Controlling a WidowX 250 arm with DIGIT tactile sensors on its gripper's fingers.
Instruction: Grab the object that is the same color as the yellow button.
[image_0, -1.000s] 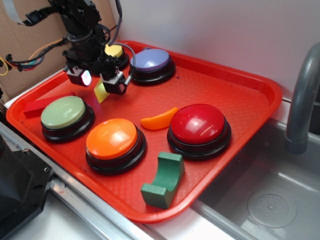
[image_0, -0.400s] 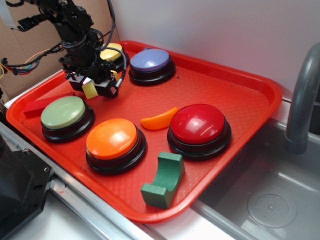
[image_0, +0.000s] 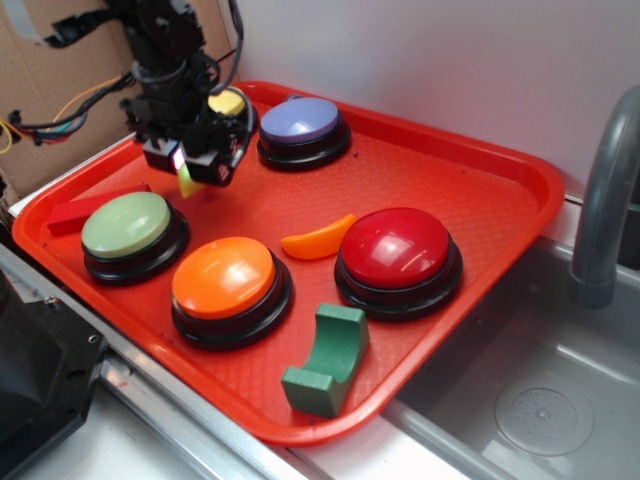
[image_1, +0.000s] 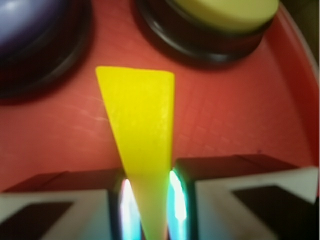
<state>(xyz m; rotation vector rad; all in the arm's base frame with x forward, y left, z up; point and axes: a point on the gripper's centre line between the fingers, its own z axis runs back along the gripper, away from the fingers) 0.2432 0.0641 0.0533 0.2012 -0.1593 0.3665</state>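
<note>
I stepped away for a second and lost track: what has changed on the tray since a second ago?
The gripper shifted slightly left and turned, closing on the yellow wedge; its fingers are shut on the wedge's narrow end. The wedge now shows less below the fingers in the exterior view. The yellow button, the other buttons, the orange piece and the green block stayed put.

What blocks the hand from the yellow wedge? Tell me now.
Nothing visible does. In the wrist view the narrow end of the yellow wedge sits directly between the two fingers of the hand, which are closed against its sides. The yellow button lies beyond the wedge's wide end, clear of the grip.
</note>
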